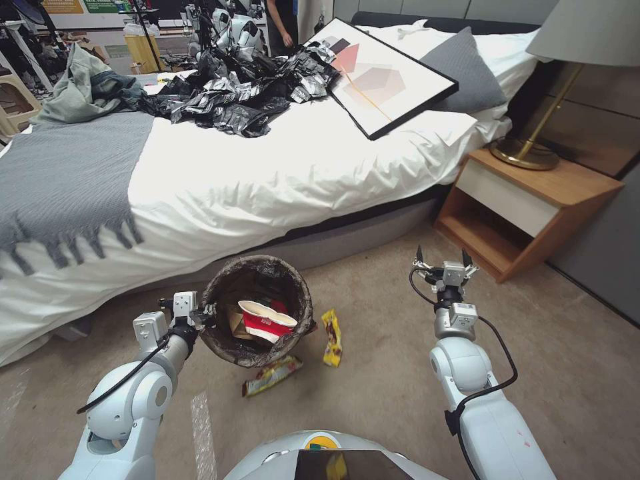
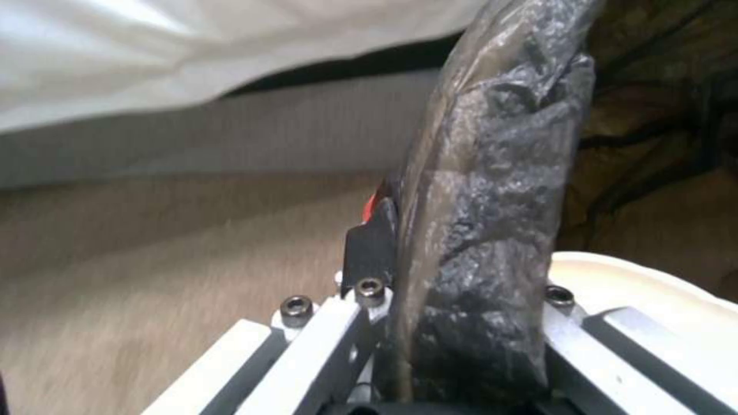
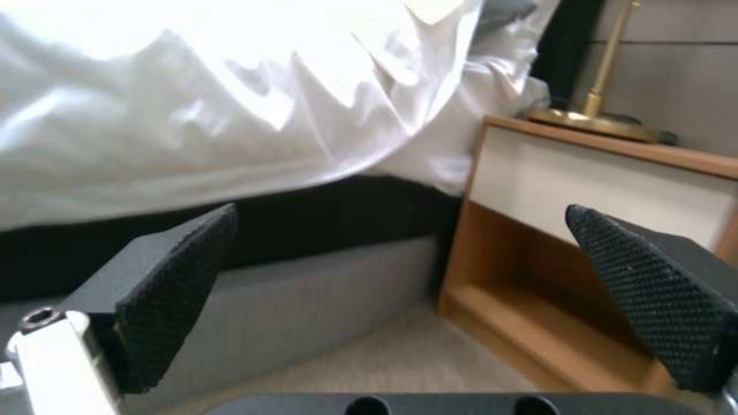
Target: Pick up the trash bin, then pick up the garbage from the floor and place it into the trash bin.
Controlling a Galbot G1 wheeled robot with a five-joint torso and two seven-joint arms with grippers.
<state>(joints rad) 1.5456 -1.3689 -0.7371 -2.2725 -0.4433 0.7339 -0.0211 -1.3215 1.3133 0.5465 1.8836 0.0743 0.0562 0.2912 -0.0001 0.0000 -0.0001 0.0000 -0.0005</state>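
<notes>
The trash bin is held off the carpet in front of the bed, its bag-lined rim clamped at nine o'clock by the left gripper, whose jaws are closed on the liner. A red-and-white paper cup is seen inside; its print cannot be read. Two yellow snack wrappers are left on the floor at five o'clock of the bin, lettering illegible. The right gripper is raised near the nightstand, jaws spread wide and empty.

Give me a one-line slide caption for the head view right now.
Left gripper clamps the trash bin rim beside the bed; open right gripper waits; two snack wrappers on the floor.
</notes>
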